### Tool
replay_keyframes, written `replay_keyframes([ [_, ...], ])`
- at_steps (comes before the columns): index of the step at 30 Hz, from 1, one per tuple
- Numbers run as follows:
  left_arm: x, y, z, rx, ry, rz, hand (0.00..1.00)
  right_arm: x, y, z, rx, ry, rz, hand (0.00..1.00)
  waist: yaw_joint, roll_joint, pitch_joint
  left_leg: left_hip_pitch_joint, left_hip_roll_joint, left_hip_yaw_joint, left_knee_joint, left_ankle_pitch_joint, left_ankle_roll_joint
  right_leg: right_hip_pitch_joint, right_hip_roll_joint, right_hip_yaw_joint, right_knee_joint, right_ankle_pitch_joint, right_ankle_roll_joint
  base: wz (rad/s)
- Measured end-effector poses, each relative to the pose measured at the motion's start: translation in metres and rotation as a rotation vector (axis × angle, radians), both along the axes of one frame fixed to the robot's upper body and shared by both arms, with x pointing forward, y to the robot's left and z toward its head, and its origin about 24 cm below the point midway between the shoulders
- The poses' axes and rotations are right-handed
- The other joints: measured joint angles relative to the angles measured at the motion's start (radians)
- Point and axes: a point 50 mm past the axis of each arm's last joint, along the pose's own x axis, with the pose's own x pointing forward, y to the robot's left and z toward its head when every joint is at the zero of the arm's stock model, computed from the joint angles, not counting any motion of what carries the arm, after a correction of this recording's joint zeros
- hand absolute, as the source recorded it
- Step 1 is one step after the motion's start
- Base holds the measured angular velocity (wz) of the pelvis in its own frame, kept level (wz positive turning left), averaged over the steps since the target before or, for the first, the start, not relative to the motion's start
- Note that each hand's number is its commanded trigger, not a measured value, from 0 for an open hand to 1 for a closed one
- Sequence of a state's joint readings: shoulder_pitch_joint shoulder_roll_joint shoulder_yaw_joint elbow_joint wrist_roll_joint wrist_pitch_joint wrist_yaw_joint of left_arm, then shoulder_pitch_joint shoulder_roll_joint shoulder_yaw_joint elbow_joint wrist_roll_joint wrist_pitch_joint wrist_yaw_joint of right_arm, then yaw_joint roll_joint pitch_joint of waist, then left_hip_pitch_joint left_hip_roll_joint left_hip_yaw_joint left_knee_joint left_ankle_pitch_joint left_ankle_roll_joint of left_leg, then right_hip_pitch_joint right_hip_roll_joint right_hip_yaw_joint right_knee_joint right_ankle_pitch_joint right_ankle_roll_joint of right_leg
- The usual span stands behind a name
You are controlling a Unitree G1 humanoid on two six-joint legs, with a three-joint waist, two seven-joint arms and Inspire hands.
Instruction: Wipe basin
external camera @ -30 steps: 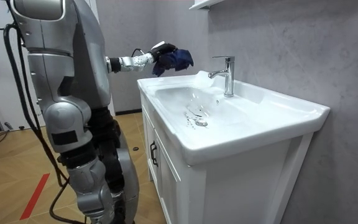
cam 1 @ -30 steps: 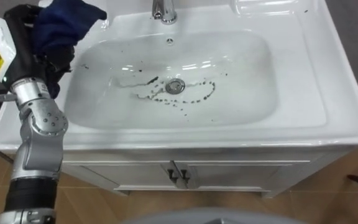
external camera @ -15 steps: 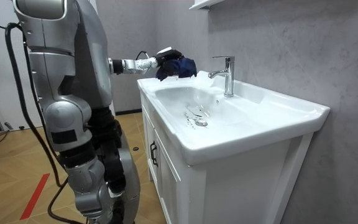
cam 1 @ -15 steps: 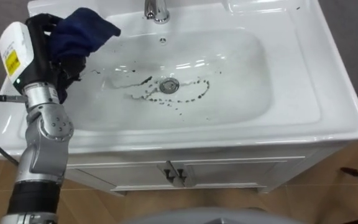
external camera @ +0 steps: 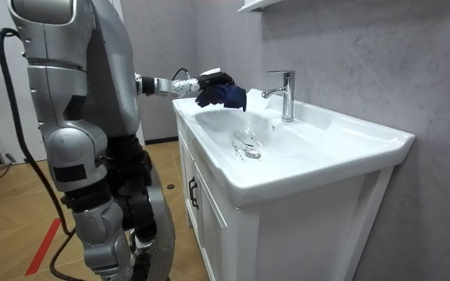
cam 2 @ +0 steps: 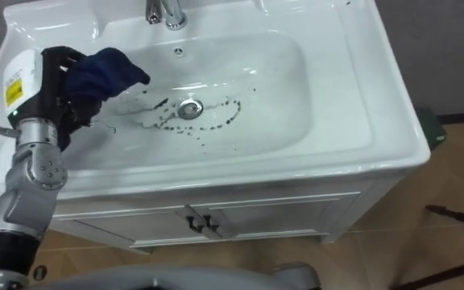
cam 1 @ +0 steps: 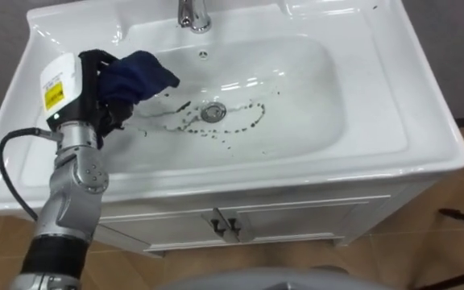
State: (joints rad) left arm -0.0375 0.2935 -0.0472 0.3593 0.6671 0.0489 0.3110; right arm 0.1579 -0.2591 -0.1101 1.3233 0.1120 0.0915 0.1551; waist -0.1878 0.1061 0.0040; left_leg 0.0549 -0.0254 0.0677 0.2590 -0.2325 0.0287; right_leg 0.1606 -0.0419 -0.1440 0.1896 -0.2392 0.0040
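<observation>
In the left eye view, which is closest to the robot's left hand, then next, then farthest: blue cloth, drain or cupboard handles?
1. Blue cloth: gripped in the left hand, over the basin's left side.
2. Drain: in the basin's middle.
3. Cupboard handles: below the basin's front edge.

We hold our left arm stretched forward from the lower left, wrist straight, the left hand (cam 1: pixel 93 87) curled round the blue cloth (cam 1: pixel 141 71).

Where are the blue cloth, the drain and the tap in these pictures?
blue cloth (cam 1: pixel 139 74): left eye view, on the bunched middle of the fabric.
drain (cam 1: pixel 213 112): left eye view, on the centre of the metal ring.
tap (external camera: pixel 288 97): room view, on its upright column.
</observation>
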Motion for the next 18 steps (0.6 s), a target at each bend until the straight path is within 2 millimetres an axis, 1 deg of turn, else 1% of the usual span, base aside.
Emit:
replay_keyframes([
  [2,0.002,0.001,-0.007,-0.003,0.065,0.003,1.00,0.002,-0.002,0.001,-0.005,-0.003,0.001,0.00,-0.004,0.011,0.0001,-0.009,0.003,0.011,0.008,0.000,0.000,-0.002,0.001,0.005,0.001,0.000,-0.001,-0.09],
  [3,0.003,0.002,-0.008,-0.005,0.076,0.002,1.00,0.003,-0.002,0.001,-0.005,-0.005,0.001,0.00,-0.005,0.009,0.0035,-0.010,0.004,0.012,0.010,0.000,0.000,-0.003,0.001,0.005,0.002,0.000,-0.001,0.00],
  [4,0.003,0.002,-0.010,-0.008,0.096,-0.003,1.00,0.002,-0.002,0.001,-0.005,-0.003,0.000,0.00,-0.008,0.011,0.0044,-0.010,0.005,0.013,0.010,0.000,0.000,-0.003,0.002,0.005,0.004,0.000,-0.001,0.00],
  [5,0.004,0.002,-0.011,-0.010,0.111,-0.007,1.00,0.004,-0.003,0.001,-0.006,-0.008,0.001,0.00,-0.014,0.010,0.0085,-0.010,0.007,0.013,0.011,0.000,0.000,-0.007,0.003,0.005,0.012,0.000,-0.001,0.00],
  [6,0.004,0.002,-0.011,-0.011,0.116,-0.010,1.00,0.005,-0.003,0.001,-0.008,-0.012,-0.002,0.00,-0.021,0.013,0.0096,-0.014,0.009,0.014,0.012,-0.001,0.000,-0.011,0.003,0.005,0.016,0.000,-0.001,0.00],
  [7,0.004,0.002,-0.012,-0.012,0.123,-0.013,1.00,0.007,-0.005,0.002,-0.015,-0.021,0.002,0.00,-0.025,0.016,0.0083,-0.027,0.012,0.014,0.017,-0.001,0.000,-0.026,0.003,0.005,0.018,0.000,-0.001,-0.03],
  [9,0.008,0.002,-0.012,-0.011,0.129,-0.011,1.00,0.012,-0.008,0.003,-0.029,-0.038,0.010,0.00,-0.028,0.023,0.0100,-0.054,0.012,0.016,0.034,-0.001,0.000,-0.056,0.003,0.008,0.041,-0.001,-0.002,-0.03],
  [10,0.015,0.003,-0.012,-0.011,0.134,-0.007,1.00,0.016,-0.011,0.004,-0.038,-0.047,0.009,0.00,-0.029,0.029,0.0088,-0.075,0.013,0.022,0.046,-0.001,0.001,-0.081,0.001,0.009,0.061,-0.003,-0.004,-0.08],
  [11,0.021,0.006,-0.013,-0.008,0.150,0.005,1.00,0.022,-0.013,0.005,-0.043,-0.057,0.011,0.00,-0.026,0.030,0.0110,-0.088,0.014,0.029,0.052,0.001,0.003,-0.103,-0.001,0.014,0.081,-0.009,-0.006,-0.13],
  [12,0.022,0.008,-0.014,-0.007,0.160,0.014,1.00,0.025,-0.014,0.005,-0.045,-0.065,0.008,0.00,-0.026,0.030,0.0110,-0.093,0.014,0.034,0.054,0.001,0.003,-0.114,-0.003,0.019,0.094,-0.013,-0.007,-0.19],
  [14,0.026,0.013,-0.019,-0.001,0.198,0.036,1.00,0.032,-0.017,0.007,-0.057,-0.087,-0.005,0.00,-0.030,0.023,0.0158,-0.108,0.012,0.045,0.073,0.000,0.005,-0.148,-0.007,0.040,0.141,-0.038,-0.006,-0.14],
  [16,0.028,0.016,-0.023,0.001,0.226,0.050,1.00,0.036,-0.020,0.009,-0.076,-0.096,-0.008,0.00,-0.030,0.022,0.0153,-0.130,0.013,0.053,0.090,-0.005,0.007,-0.186,-0.008,0.055,0.175,-0.052,-0.005,-0.10],
  [18,0.030,0.018,-0.025,0.002,0.242,0.061,1.00,0.038,-0.022,0.010,-0.090,-0.106,-0.025,0.00,-0.030,0.025,0.0129,-0.162,0.014,0.060,0.109,-0.006,0.007,-0.227,-0.009,0.060,0.201,-0.055,-0.006,-0.12],
])
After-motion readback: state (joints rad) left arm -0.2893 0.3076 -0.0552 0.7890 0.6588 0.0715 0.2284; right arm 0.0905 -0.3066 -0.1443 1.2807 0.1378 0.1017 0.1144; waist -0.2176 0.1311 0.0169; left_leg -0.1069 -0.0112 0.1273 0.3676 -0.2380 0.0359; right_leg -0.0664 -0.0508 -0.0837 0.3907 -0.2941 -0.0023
